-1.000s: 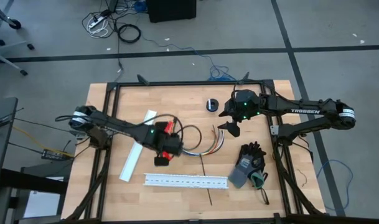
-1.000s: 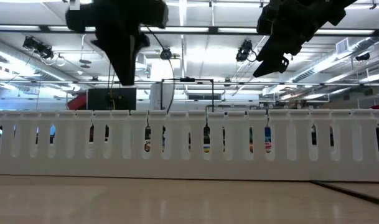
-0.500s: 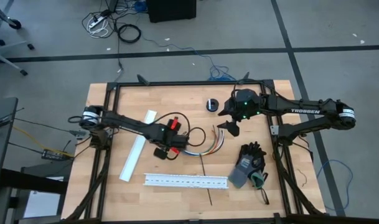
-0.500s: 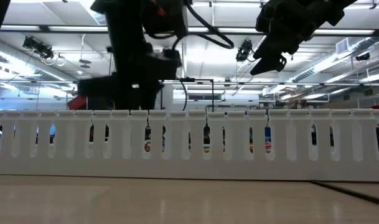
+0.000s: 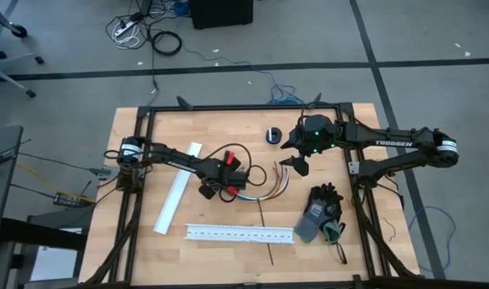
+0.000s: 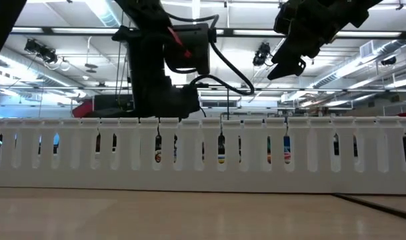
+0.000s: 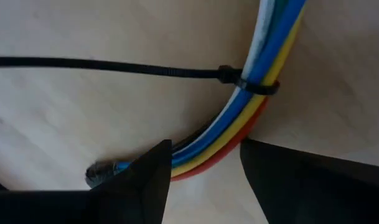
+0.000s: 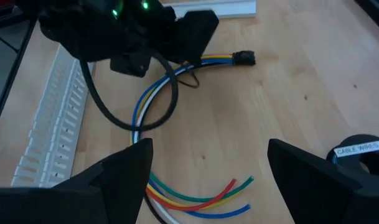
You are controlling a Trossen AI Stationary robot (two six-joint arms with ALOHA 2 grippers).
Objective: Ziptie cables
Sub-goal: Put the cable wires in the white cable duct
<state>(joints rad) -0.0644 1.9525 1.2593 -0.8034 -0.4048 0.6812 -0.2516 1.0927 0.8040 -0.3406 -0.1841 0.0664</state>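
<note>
Left claw [image 7: 205,180] is parted, straddling the ziptied cables [image 7: 239,118] on the desk [image 5: 148,241]; right claw [image 8: 205,180] is held wide above.

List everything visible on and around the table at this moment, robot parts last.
cables: one bundle, blue, yellow, white, red, table centre
ziptie: one, black, cinched around the cables
second ziptie: one, black, loose near the front
slotted channel: one, white, front of table
flat strip: one, white, left of centre
tape roll: one, black, back centre
gloves: dark pile, right side
left tool: open, straddling the cables
right tool: open, hovering above the cables' loose ends
</note>
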